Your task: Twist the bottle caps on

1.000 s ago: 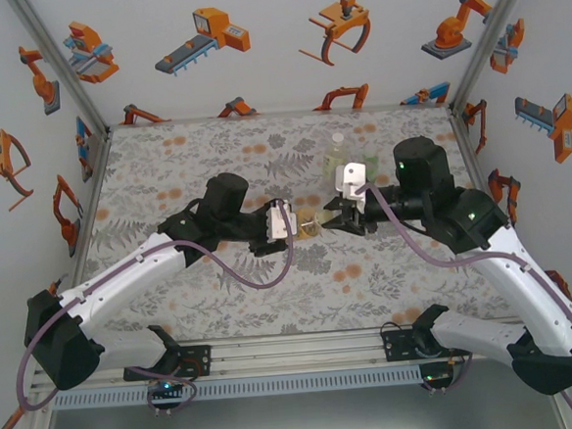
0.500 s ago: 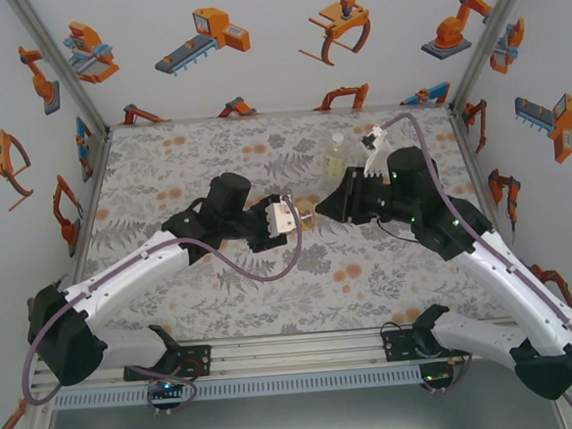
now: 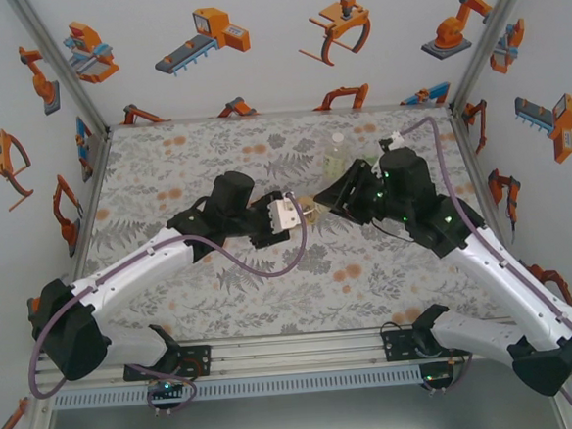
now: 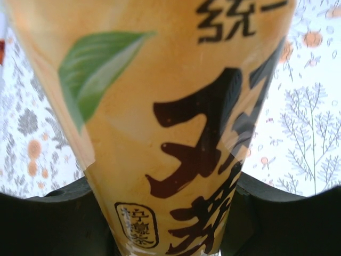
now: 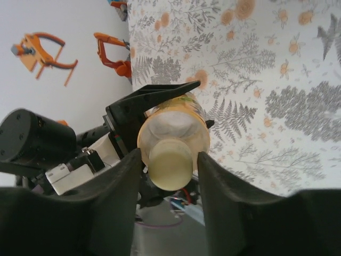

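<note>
Empty-looking bottle, thin clear plastic with a slick yellow label, likely light and crushable, clamped by its body in the left end effector (image 3: 301, 211) above the floral worktop (image 3: 165, 164). Right end effector (image 5: 169, 154) straddles its small smooth pale yellow cap (image 5: 169, 172), fingers seemingly just clear of it. The cap's side wall is best gripped.

I am wearing white shells along my left arm (image 3: 133, 274) and right arm (image 3: 511, 277), going black at the rounded joint housings. A purple cable (image 3: 270, 272) is trailing along each. My right tool (image 5: 170, 170) is showing matte black fingers (image 5: 106, 208).
</note>
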Motion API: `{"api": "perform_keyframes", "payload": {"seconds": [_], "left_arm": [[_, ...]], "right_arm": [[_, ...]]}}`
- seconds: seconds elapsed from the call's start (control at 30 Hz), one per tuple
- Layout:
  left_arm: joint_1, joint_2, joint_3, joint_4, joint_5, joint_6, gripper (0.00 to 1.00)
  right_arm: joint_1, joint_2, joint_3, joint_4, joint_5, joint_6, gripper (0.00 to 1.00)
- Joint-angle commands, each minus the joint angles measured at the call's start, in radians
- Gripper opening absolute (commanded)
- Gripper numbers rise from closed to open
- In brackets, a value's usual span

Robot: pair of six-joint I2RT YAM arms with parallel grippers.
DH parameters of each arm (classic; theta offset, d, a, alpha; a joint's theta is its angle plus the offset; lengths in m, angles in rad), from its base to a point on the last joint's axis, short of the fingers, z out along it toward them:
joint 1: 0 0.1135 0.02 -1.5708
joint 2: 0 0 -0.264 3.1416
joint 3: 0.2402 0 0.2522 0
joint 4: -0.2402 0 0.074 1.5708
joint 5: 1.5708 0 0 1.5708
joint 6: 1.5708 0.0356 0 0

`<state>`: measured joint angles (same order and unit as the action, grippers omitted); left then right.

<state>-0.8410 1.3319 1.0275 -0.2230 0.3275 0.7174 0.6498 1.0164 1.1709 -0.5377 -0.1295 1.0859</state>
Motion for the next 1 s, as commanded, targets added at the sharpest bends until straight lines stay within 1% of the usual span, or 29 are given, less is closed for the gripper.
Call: {"api": "perform_keyframes", "payload": {"seconds": [0.0, 0.03, 0.1, 0.2, 0.27, 0.37, 0.43, 0.53, 0.63, 0.7, 0.77, 0.97], "left_arm": [[-0.01, -0.029, 0.035, 0.074, 0.08, -0.005, 0.0], [-0.01, -0.032, 0.036, 0.063, 0.087, -0.005, 0.0], [-0.01, -0.041, 0.031, 0.056, 0.098, -0.007, 0.0], [-0.01, -0.053, 0.029, 0.036, 0.134, 0.002, 0.0], [-0.01, -0.063, 0.029, 0.015, 0.155, 0.004, 0.0], [-0.01, -0.077, 0.022, -0.004, 0.201, 0.011, 0.0], [-0.01, -0.082, 0.035, -0.051, 0.241, 0.028, 0.0], [-0.01, -0.086, 0.04, -0.082, 0.278, 0.027, 0.0], [-0.013, -0.083, 0.046, -0.106, 0.3, 0.032, 0.0], [-0.013, -0.083, 0.048, -0.111, 0.302, 0.025, 0.0], [-0.013, -0.08, 0.049, -0.112, 0.309, 0.025, 0.0], [-0.016, -0.07, 0.053, -0.111, 0.317, 0.02, 0.0]], "right_arm": [[0.01, -0.012, 0.093, -0.036, 0.007, -0.235, 0.56], [0.01, -0.019, 0.112, -0.035, 0.007, -0.308, 0.6], [0.01, -0.032, 0.136, -0.036, -0.001, -0.456, 0.65], [0.011, -0.052, 0.161, -0.03, -0.048, -0.703, 0.65], [0.01, -0.057, 0.177, -0.026, -0.111, -0.862, 0.65], [0.01, -0.063, 0.194, -0.058, -0.301, -1.173, 0.64], [0.01, -0.065, 0.205, -0.108, -0.421, -1.372, 0.63], [0.01, -0.059, 0.222, -0.199, -0.57, -1.647, 0.61], [0.01, -0.037, 0.237, -0.228, -0.599, -1.751, 0.6], [0.01, -0.018, 0.254, -0.257, -0.623, -1.794, 0.57], [0.011, -0.007, 0.253, -0.259, -0.629, -1.801, 0.53], [0.011, -0.008, 0.214, -0.239, -0.644, -1.805, 0.46]]}}
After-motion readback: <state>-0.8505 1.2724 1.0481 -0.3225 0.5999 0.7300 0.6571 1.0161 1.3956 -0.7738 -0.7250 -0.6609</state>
